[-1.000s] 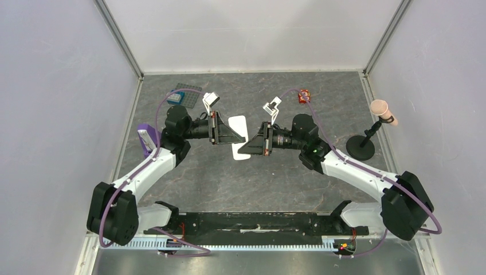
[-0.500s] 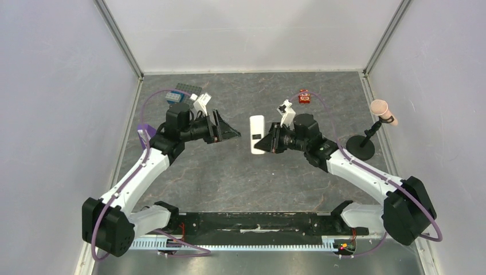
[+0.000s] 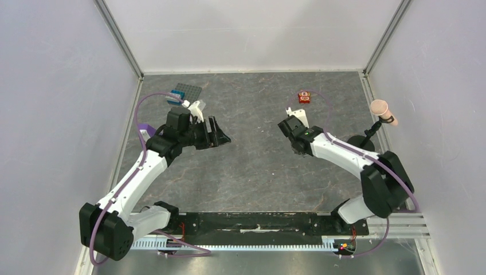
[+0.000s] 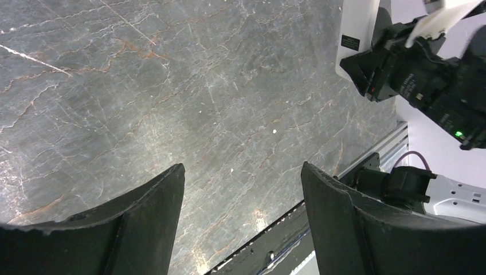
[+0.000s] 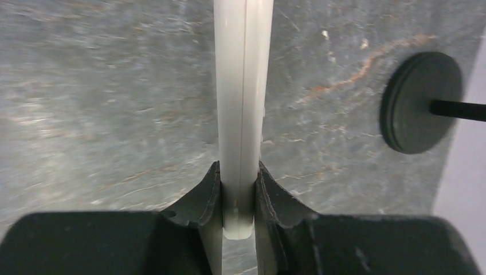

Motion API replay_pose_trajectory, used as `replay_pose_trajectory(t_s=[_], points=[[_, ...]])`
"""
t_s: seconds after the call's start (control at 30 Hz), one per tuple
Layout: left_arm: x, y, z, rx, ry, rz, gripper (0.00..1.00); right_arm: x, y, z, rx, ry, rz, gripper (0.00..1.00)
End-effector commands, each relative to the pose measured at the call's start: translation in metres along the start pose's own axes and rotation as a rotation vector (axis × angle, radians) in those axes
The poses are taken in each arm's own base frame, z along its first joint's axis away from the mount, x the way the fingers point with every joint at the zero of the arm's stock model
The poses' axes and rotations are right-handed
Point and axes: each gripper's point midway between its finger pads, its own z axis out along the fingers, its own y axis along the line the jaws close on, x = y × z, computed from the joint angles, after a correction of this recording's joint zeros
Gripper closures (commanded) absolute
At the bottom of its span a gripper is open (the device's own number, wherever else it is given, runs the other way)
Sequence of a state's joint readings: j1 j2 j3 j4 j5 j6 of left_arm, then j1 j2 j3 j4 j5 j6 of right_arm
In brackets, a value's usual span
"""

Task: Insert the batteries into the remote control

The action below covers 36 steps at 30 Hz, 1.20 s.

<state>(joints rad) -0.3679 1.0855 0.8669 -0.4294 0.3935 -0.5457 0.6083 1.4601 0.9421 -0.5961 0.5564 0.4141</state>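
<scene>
The remote (image 5: 240, 86) sits edge-on in the right wrist cam: a thin white slab w/ a seam down its narrow side. Its near end is clamped in the right gripper (image 5: 238, 167), jaws pressed onto the two broad faces, nothing else in there. It looks held off the table (image 4: 172, 86), just beside the round black stand base (image 5: 421, 103) and not touching it.

Handling, by looks: hard plastic shell, light, stiff, smooth and prob. a bit slick. So the flat-face pinch is the right hold. Gripping near one end leaves most of the body free, but it could pivot if pushed hard. Battery bay isn't in sight from here, and I can't tell which face points where.

No batteries to be found in any view.

The left gripper (image 4: 242, 169) is well apart from the base, out past the remote. Its fingers are spread wide over bare table, carrying nothing.

A pink-tipped rod (image 3: 383, 109) rises from the base. A small red toy block (image 3: 304, 97) lies back from the base, toward the rear wall.

Next up, I'd guess: right lays the remote down on the table and lets go.
</scene>
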Motion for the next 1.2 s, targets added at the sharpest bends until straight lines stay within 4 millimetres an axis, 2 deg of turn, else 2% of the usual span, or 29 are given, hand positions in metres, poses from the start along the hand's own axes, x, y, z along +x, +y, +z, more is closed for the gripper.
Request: replay_pose_trajectory(t_s=[0.0,0.43,0.5,0.63,0.73,0.87,1.0,1.17], points=[[-0.016,-0.008,-0.011,0.001,-0.05,0.067,0.2,-0.005,-0.03,0.006,0.203,0.007,-0.084,1.0],[-0.013,-0.007,-0.014,-0.005,-0.045,0.061,0.19,0.021,0.0,0.036,0.118,0.101,-0.125,0.85],[-0.014,-0.007,-0.015,-0.008,-0.046,0.056,0.19,0.023,0.006,0.038,0.086,0.108,-0.12,0.8],[-0.011,-0.014,-0.016,0.02,-0.023,0.037,0.19,0.026,0.018,0.037,0.015,0.105,-0.097,0.61],[-0.011,-0.016,-0.019,0.015,-0.014,0.028,0.19,0.025,0.028,0.033,-0.055,0.095,-0.073,0.52],[-0.013,-0.01,-0.027,-0.043,-0.015,0.014,0.19,0.021,0.037,0.026,-0.125,0.08,-0.046,0.49],[-0.013,0.001,-0.038,-0.141,-0.039,-0.039,0.18,0.01,0.043,0.009,-0.207,0.036,-0.008,0.45],[-0.009,0.015,-0.062,-0.262,-0.078,-0.108,0.18,-0.003,0.031,-0.019,-0.247,-0.079,0.083,0.44]])
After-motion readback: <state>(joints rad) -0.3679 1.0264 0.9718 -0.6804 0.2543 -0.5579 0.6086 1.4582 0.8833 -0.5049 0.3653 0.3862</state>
